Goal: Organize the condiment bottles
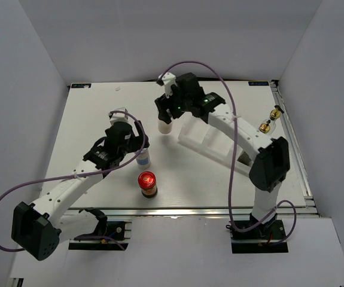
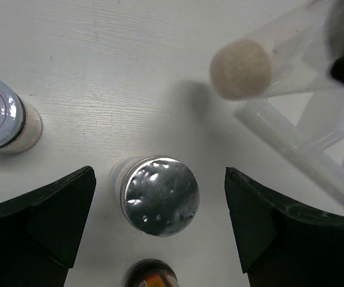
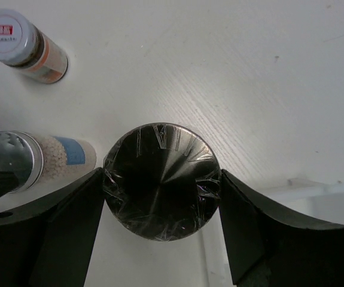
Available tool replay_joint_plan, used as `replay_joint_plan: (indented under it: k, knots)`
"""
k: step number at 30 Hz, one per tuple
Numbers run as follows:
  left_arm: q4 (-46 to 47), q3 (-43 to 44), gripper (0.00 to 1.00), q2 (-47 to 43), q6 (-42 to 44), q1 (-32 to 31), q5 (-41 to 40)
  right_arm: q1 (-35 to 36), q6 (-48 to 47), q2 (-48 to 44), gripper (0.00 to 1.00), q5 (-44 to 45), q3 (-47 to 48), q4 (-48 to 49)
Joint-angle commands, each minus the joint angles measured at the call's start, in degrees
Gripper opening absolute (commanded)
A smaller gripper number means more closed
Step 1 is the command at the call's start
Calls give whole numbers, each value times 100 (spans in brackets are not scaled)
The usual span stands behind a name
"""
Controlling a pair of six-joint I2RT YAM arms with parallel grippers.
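1. On the small bottle [image 3: 28, 48]: a white lid with red print, too tiny to read, and an orange band round the side. Standing left of the silver-lidded bottle [image 2: 160, 196] in the left wrist view.
2. On the silver-lidded bottle: a blue label, pale grains inside, a shiny dimpled lid. Between the fingers of the left end effector [image 2: 160, 179], wide open, with a gap on each side.
3. Closed on the metal-lidded jar [image 3: 161, 181]: the right end effector [image 3: 161, 176], fingers pressed on both sides of the round dark lid under crinkly clear wrap. Just left of the white plastic tray [image 1: 188, 139].
4. Red-lidded jar [image 1: 147, 182] alone, just in front of the silver-lidded bottle.
5. Two tall bottles [image 1: 274, 113] [image 1: 265, 126] with gold tops, side by side at the right edge, past the tray.
6. White worktop [image 1: 100, 101] with faint wood grain; plain pale walls [image 1: 160, 42] around; purple cables [image 1: 189, 64] on both arms.
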Motion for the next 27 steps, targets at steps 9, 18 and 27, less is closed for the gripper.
replay_joint_plan:
  k: [9, 18, 27]
  knots:
    - [-283, 161, 98, 422, 221, -299, -442, -1345, 659, -2750, 0, 1089, -1982, 785]
    - [-151, 258, 98, 845, 300, -369, -407, -2119, 878, -3059, 0, 1317, -2661, 769]
    - [-89, 354, 77, 968, 370, -378, -380, -2190, 1028, -2874, 0, 1862, -3021, 821]
